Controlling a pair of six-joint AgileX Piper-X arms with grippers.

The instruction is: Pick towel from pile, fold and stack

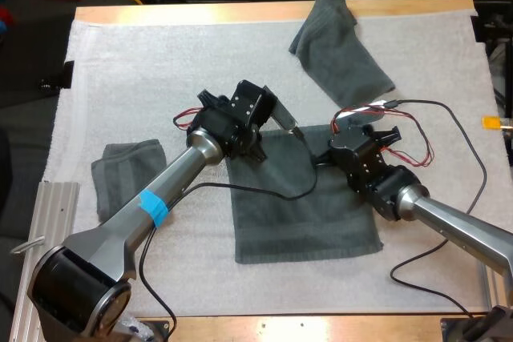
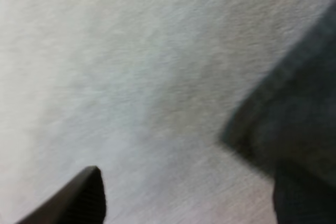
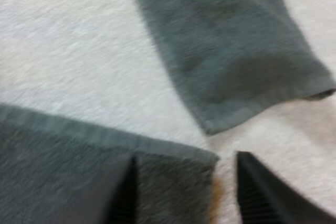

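Observation:
A dark grey-green towel [image 1: 304,214] lies spread flat in the middle of the mat. My left gripper [image 1: 255,150] hovers at its far left corner; in the left wrist view it [image 2: 186,182] is open, with the towel corner [image 2: 286,129] close to one finger. My right gripper [image 1: 341,143] is at the far right corner; in the right wrist view it [image 3: 186,157] is open, its fingers [image 3: 268,192] standing on either side of that corner [image 3: 176,179]. A folded towel [image 1: 124,167] rests at the left. A loose towel [image 1: 341,50] [image 3: 231,51] lies at the far side.
The white mat [image 1: 160,70] covers the wooden table [image 1: 200,12]. A metal rail [image 1: 40,230] runs along the near left edge. Bare mat lies at the far left and along the near edge.

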